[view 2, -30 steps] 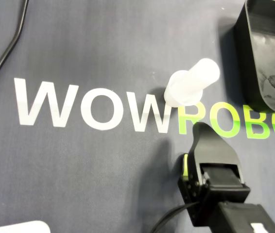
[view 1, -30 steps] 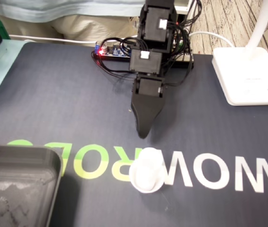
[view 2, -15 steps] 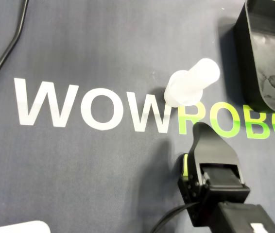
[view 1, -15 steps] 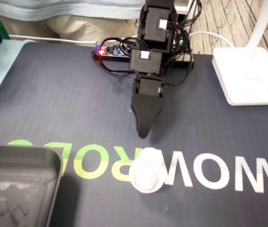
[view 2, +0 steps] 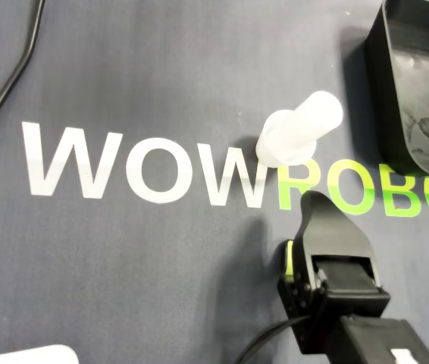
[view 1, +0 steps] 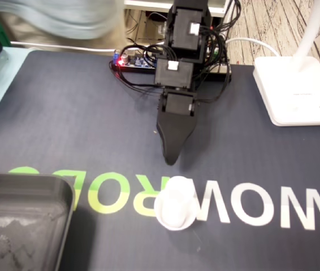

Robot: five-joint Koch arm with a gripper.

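White translucent plastic peg [view 1: 176,208]: smooth cylinder on a wider round flange, standing upright on the dark grey printed mat [view 1: 64,124], where the white "WOW" lettering meets the green "ROBO". Nothing touches it.

Black wedge-shaped end effector [view 1: 171,160] hangs tip-down, near the peg but apart from it. In the overhead view its tip [view 2: 317,201] sits just below the peg [view 2: 299,133]. Only one tip shows in either view, so I can't tell whether the jaws are spread or pressed together.

Risks as I see them:
- Coming down with the jaws not spread: the tip hits the peg top and topples it or skids it along the mat.
- Pinching high on a slick round wall with hard plastic jaws: the peg could pivot or squirt out.
- A sideways nudge could shove the flange toward the black moulded plastic tray [view 2: 396,91].
- White peg over white lettering gives poor contrast for aiming.

Mat is matte, probably fabric-topped. Tray has rounded corners and a scuffed, whitish floor. The glossy white rectangular lamp base [view 1: 295,90] sits well clear on the bench.
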